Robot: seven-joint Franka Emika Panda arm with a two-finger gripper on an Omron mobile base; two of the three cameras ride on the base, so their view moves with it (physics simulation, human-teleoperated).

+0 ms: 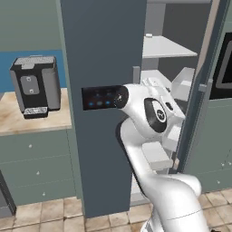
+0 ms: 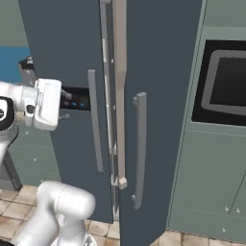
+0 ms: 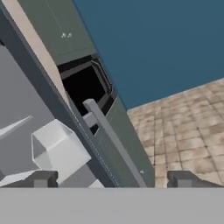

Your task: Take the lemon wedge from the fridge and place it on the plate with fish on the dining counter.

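Observation:
The dark slate-grey fridge (image 1: 99, 54) stands straight ahead, its left door shut, with the black panel (image 1: 100, 97) and its blue lights. Its right door (image 1: 202, 86) is swung open, baring white shelves (image 1: 165, 46) and a white door bin (image 1: 183, 83). My arm reaches toward that opening. In the hand view my gripper (image 3: 113, 180) is open, and its fingertips (image 3: 43, 179) stand wide apart on either side of the door's edge and its long handle (image 3: 114, 142). A white bin (image 3: 57, 148) sits just to the left. The lemon wedge is hidden. Plate, fish and dining counter are out of view.
A black coffee machine (image 1: 35, 85) sits on the light wooden top (image 1: 31, 118) left of the fridge. To the right is a grey-green cabinet (image 2: 211, 173) with a built-in microwave (image 2: 226, 84). Two vertical handles (image 2: 139, 149) flank the door gap. Beige tiles (image 3: 188, 127) cover the floor.

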